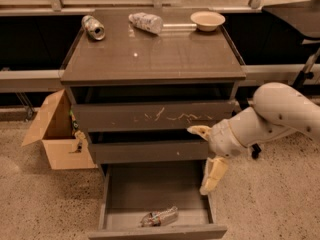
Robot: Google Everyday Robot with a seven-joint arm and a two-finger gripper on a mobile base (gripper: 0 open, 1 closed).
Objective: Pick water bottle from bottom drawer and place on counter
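The water bottle [159,217] lies on its side at the front of the open bottom drawer [156,194], a slim clear bottle with a pale label. My gripper [205,156] hangs at the end of the white arm over the drawer's right side, above and to the right of the bottle. Its two cream fingers [213,175] are spread wide apart and hold nothing. The counter [155,54] is the glossy dark top of the cabinet, above the drawers.
On the counter's far edge lie a silver can [93,27], a stout patterned bottle [146,21] and a cream bowl [208,20]. The upper drawer front carries white scratches [172,116]. An open cardboard box [55,131] stands on the floor at the cabinet's left.
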